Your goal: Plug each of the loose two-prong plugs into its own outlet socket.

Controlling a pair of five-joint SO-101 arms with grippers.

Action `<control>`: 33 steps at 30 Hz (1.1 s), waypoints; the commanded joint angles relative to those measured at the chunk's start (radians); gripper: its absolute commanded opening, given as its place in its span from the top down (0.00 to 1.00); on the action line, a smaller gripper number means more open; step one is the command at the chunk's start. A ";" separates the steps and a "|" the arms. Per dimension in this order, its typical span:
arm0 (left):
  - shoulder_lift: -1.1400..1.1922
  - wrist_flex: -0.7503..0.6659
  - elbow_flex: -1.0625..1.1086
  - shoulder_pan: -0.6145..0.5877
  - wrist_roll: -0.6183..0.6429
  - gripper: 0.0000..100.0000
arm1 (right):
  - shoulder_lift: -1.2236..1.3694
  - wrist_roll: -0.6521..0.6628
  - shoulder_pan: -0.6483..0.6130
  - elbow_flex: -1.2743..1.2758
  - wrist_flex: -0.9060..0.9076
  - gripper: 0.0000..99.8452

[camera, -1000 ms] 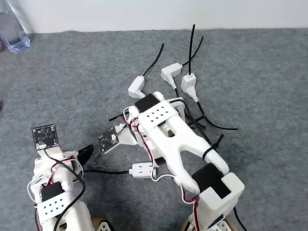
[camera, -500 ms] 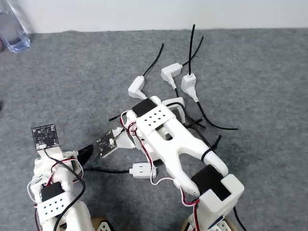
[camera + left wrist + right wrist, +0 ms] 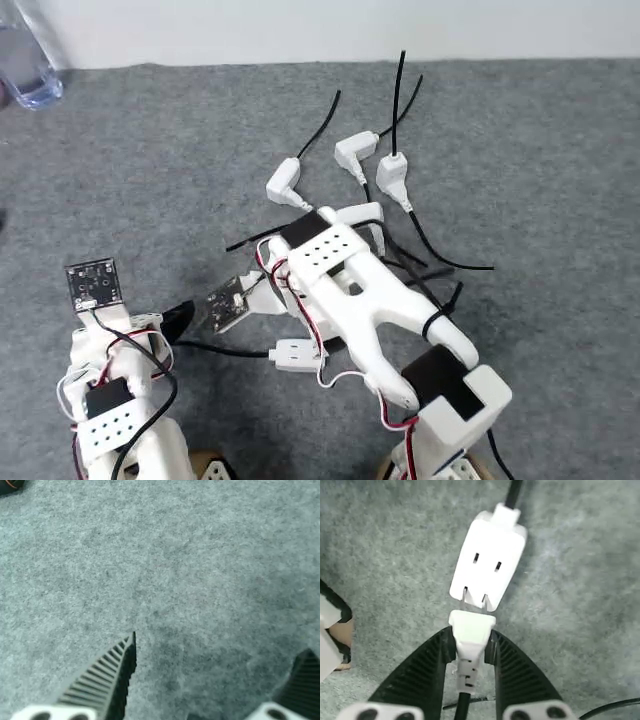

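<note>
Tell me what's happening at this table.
The right gripper is clamped on a white two-prong plug. Its prongs are just meeting the white outlet socket and are not pushed home. The left gripper hangs open over grey carpet. Three more plugs lie loose farther out.

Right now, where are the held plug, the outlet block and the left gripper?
held plug (image 3: 471, 627), right wrist view, on its white body.
outlet block (image 3: 489, 547), right wrist view, on its slotted face.
left gripper (image 3: 218, 645), left wrist view, midway between its fingertips.
</note>
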 commanded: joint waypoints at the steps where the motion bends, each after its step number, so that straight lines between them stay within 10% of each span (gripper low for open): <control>1: -0.011 0.003 -0.044 -0.005 -0.006 0.55 | -0.047 -0.009 0.013 -0.032 -0.002 0.99; 16: -0.011 -0.060 -0.038 0.193 0.005 0.55 | -0.318 -0.250 0.041 -0.184 -0.012 0.99; 22: -0.011 -0.347 -0.042 0.242 0.411 0.55 | -0.412 -0.425 0.151 -0.180 -0.110 0.99; 33: -0.012 -0.436 -0.061 0.545 0.830 0.55 | -0.447 -0.621 0.199 -0.068 -0.239 0.99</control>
